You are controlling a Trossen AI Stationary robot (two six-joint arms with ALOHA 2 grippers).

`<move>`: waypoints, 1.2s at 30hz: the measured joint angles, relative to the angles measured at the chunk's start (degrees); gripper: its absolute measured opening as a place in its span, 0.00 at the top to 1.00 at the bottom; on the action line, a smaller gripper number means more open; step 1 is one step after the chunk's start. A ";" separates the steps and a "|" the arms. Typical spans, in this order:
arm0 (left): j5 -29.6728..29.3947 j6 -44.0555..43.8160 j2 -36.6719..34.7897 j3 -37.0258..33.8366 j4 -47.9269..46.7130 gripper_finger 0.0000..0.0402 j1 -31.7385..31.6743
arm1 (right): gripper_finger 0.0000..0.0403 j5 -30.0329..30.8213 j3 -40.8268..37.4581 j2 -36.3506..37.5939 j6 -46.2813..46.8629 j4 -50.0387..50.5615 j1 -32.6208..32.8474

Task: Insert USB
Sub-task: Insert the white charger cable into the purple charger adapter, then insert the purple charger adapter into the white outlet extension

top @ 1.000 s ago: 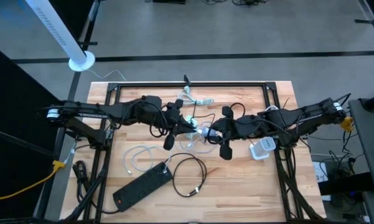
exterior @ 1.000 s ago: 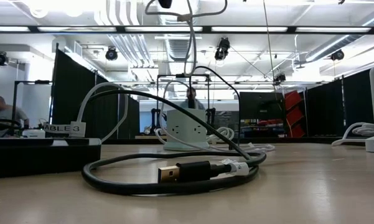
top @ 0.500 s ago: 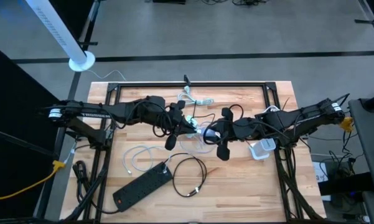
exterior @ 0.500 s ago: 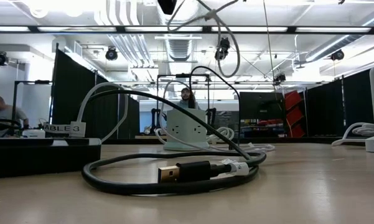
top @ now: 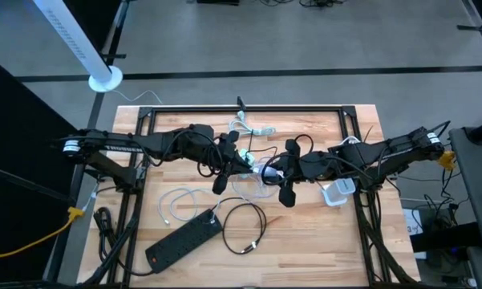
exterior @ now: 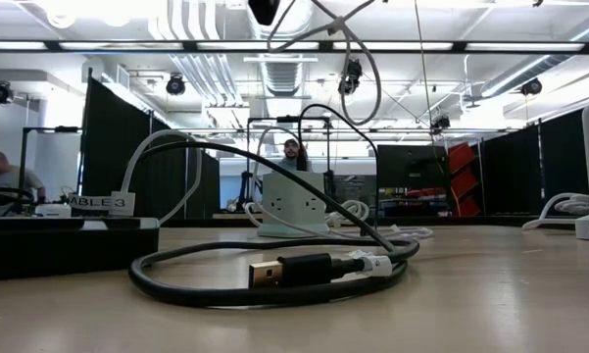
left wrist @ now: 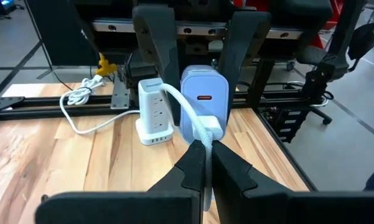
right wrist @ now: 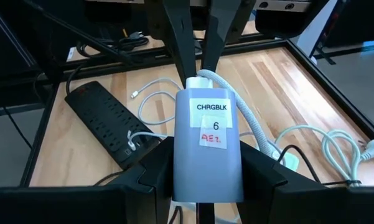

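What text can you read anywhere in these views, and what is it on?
"CHRGBLK", printed, on the white label of the charger block held by the right gripper.
"6", on the same label.
Red handwriting beneath: unclear.
"ABLE 3", on a sign in the low view; its start is hidden.

black usb cable coiled on table | white charger behind | power strip left
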State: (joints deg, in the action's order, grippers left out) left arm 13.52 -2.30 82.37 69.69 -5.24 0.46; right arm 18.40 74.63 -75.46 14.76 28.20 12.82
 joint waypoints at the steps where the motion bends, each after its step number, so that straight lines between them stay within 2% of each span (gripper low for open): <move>1: -0.01 -0.02 0.05 0.00 -0.07 0.99 0.09 | 0.71 -0.01 0.00 0.00 -0.01 0.30 0.00; 8: 0.39 0.70 -0.29 0.00 -0.97 0.98 0.41 | 0.71 -0.11 0.00 0.00 0.01 0.23 -0.01; 12: -1.83 3.32 -1.38 1.01 -3.45 0.94 0.45 | 0.71 -0.40 0.11 -0.04 0.25 -0.71 -0.14; 18: -4.89 9.28 -1.62 7.71 -18.31 0.78 0.62 | 0.71 0.33 0.12 -0.08 0.65 -0.40 -0.33; 22: -7.56 9.37 -1.68 12.00 -23.28 0.65 0.62 | 0.71 -0.51 0.15 -0.07 0.36 0.08 -0.32; 25: -7.93 9.39 -1.72 13.87 -21.34 0.57 0.56 | 0.71 -1.15 0.15 -0.09 -0.44 0.25 -0.27; 30: -6.07 7.53 -0.19 12.87 -13.74 0.48 0.67 | 0.71 -1.67 0.15 -0.46 -1.20 0.28 -0.22; 36: -5.63 7.82 4.33 13.00 -13.38 0.41 0.67 | 0.71 -1.92 0.15 -0.44 -1.20 0.23 -0.14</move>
State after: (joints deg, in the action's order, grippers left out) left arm 7.89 5.52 86.69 82.69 -18.63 1.13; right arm 16.48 74.78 -75.90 13.56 28.42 12.68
